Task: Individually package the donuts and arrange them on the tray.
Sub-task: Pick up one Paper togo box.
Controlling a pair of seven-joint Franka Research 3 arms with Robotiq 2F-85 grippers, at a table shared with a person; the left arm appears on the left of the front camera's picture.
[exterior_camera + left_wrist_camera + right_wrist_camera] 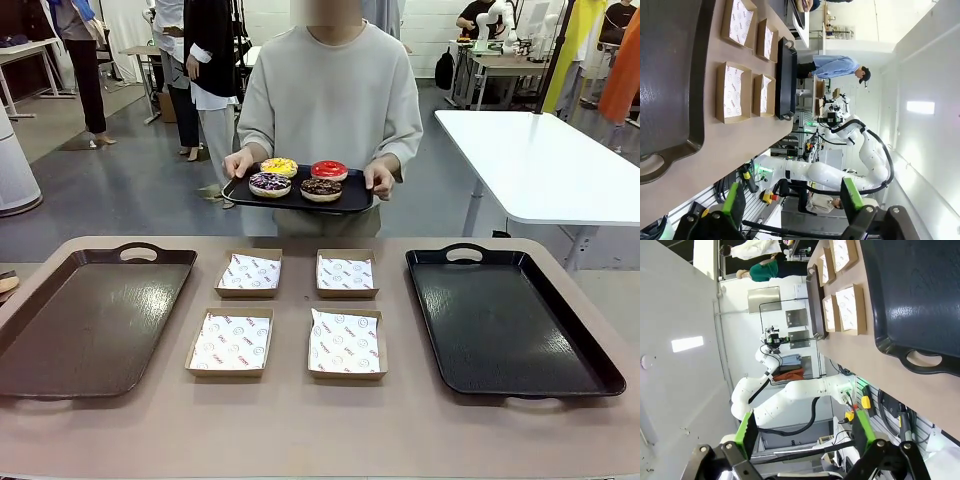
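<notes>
Between the left arm's green pads (735,200) there is only air: the left arm's jaws stand spread wide and grip nothing, hanging off the near edge of the desk (745,145). Closest ahead of them lies the brown tray (670,75), flat on the desk, one handle loop turned toward them. Beyond that tray sit four cardboard boxes (732,92) in two rows of two, each lined with white printed paper. Past the boxes, farthest from these jaws, the black tray (786,75) shows edge-on. The white right arm (830,175) reaches along the desk's near side, off to one side of them.

The right arm's jaws are likewise fully apart and hold nothing, their pads (864,432) touching no object. Nearest ahead of them is the black tray, a handle loop facing them. The boxes come next, then the brown tray farthest off, with the left arm (790,392) beside the desk's edge.

Well apart from both pairs of jaws, beyond the far side of the desk, a person stands holding a small black tray (350,203), one hand (239,163) at one end and the other hand (380,181) at the opposite end. It is raised, not touching the desk. On it rest the donuts in two rows. The yellow-glazed donut (279,166) and the red donut (329,170) are in the row farther from the jaws. The purple-and-white donut (270,184) and the chocolate sprinkled donut (321,188) are in the nearer row.
</notes>
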